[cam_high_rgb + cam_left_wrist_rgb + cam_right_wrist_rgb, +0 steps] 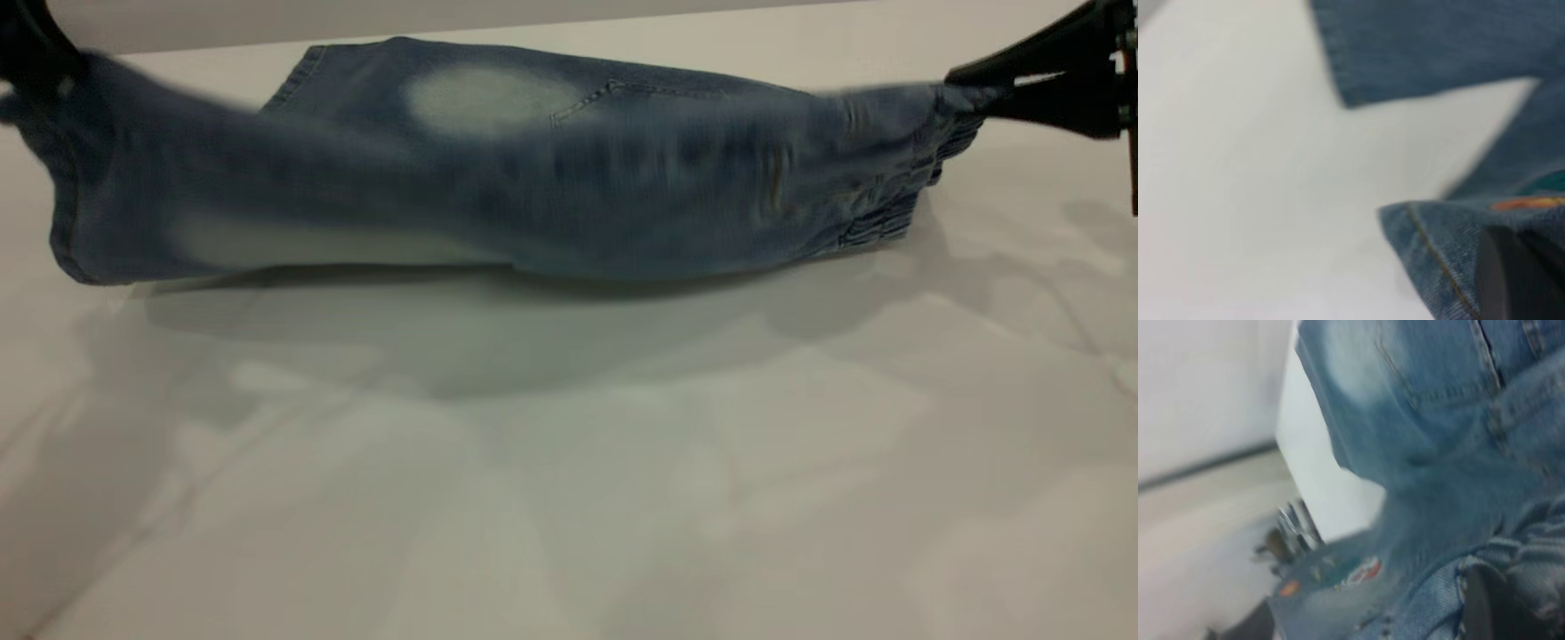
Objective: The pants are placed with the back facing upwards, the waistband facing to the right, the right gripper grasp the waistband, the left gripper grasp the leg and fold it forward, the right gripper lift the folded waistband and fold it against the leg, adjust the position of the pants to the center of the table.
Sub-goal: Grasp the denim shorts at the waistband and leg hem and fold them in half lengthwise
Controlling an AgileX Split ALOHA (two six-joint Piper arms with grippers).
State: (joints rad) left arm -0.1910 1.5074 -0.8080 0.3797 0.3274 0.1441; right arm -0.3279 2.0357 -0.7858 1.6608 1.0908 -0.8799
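Observation:
The blue denim pants [498, 178] stretch across the far part of the white table [569, 462]. My left gripper [40, 67] is at the far left, shut on the hem of the leg [1431, 253]. One dark finger [1518, 280] presses the cloth, and an orange strip of print [1525, 203] shows beside it. My right gripper [987, 89] is at the far right, shut on the gathered waistband [898, 209]; its finger [1485, 607] sits against the ruffles [1531, 547]. The near half hangs lifted between both grippers. The other half, with a pale patch [489, 98], lies flat behind.
A shadow [498, 338] falls on the table under the raised cloth. The table's far edge [533, 27] runs just behind the pants. The left arm's black body [1281, 547] shows far off in the right wrist view.

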